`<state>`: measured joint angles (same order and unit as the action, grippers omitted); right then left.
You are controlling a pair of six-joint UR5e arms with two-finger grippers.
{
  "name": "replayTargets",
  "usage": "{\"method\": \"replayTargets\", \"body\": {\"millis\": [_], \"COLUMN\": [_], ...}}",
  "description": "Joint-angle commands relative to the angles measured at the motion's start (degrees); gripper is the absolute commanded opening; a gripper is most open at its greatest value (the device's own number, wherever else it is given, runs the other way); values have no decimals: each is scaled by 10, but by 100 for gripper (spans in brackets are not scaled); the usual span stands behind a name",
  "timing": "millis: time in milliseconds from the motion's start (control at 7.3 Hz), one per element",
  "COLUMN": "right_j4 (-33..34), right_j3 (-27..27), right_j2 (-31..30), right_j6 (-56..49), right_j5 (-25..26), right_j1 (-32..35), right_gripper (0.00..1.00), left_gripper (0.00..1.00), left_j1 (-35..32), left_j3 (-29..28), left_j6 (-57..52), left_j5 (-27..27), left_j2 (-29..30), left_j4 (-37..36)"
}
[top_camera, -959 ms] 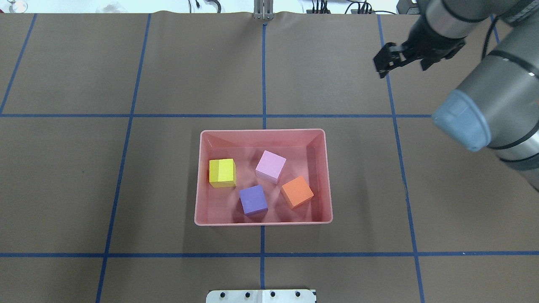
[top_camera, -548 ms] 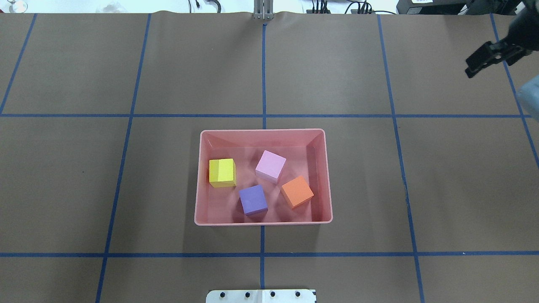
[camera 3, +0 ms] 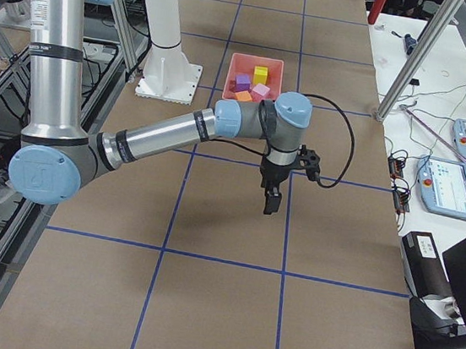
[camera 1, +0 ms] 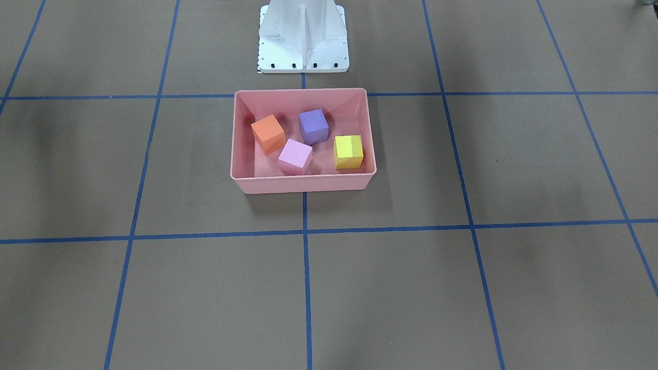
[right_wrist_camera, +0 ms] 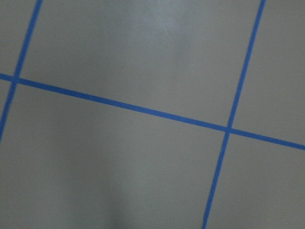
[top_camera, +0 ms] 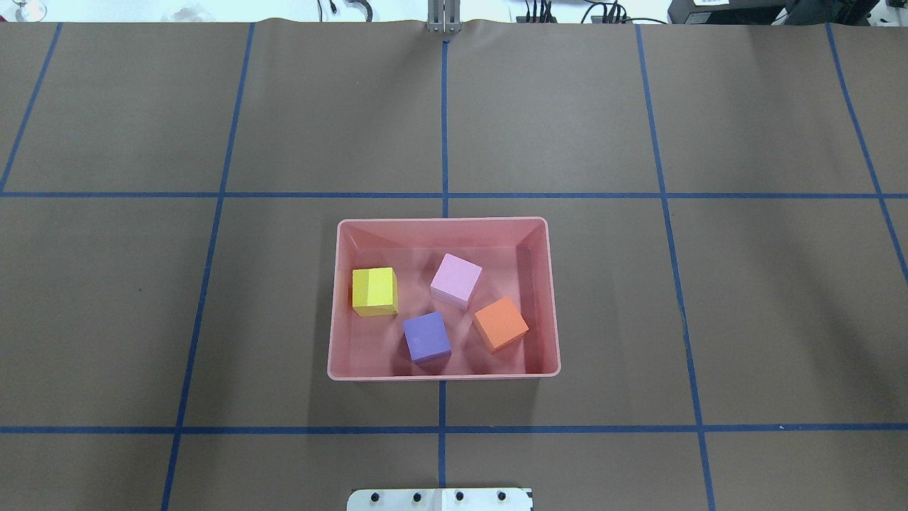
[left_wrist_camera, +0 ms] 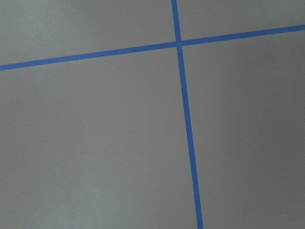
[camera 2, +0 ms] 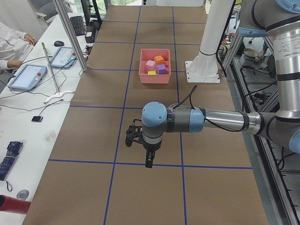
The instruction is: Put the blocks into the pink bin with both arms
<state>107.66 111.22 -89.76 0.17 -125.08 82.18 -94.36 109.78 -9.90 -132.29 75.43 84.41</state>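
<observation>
Left gripper (camera 2: 143,149): black, two-fingered, on the near arm (camera 2: 220,121) of the exterior left view. Hangs fingers-down over bare table, at 6 o'clock from the bin in that view and well apart from it. Spread or pressed together: cannot tell. Nothing visible between the fingers.

Right gripper (camera 3: 271,198): same pattern, on the near arm (camera 3: 161,136) of the exterior right view. Points fingers-down over the table, at about 5 o'clock from the bin there. State of the fingers: cannot tell.

Pink bin (top_camera: 496,376): sits upright on the table, just at 6 o'clock from the central crossing of tape lines in the overhead view. Holds all four blocks on its floor.

- Yellow block (top_camera: 374,291): at 9 o'clock in the bin, close to the wall.
- Pink-lilac block (top_camera: 456,279): at 12 to 1 o'clock, turned askew.
- Orange block (top_camera: 501,323): at 4 o'clock, corner near the pink-lilac one; touching or not, cannot tell.
- Purple block (top_camera: 427,337): at 6 o'clock, between yellow and orange.

Table (top_camera: 567,106): brown covering, gridded with blue tape lines (top_camera: 444,128).

White pedestal (camera 1: 303,36): stands at 12 o'clock from the bin in the front-facing view, near it.

Both wrist views: show brown covering with a tape crossing.
</observation>
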Motion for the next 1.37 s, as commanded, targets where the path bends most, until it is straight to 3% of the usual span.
{"method": "replayTargets", "body": {"millis": [0, 274, 1234], "right_j4": [-98, -173, -183], "right_j3": [-18, -25, -27], "right_j2": [-65, -122, -147], "right_j6": [3, 2, -1], "right_j5": [-1, -5, -6], "right_j1": [13, 21, 37], "right_gripper": [100, 100, 100], "left_gripper": [100, 100, 100], "left_j1": [0, 0, 0], "left_j3": [3, 3, 4], "left_j6": [0, 0, 0], "left_j5": [-2, -2, -2], "left_j2": [-1, -1, -1], "left_j4": [1, 13, 14]}}
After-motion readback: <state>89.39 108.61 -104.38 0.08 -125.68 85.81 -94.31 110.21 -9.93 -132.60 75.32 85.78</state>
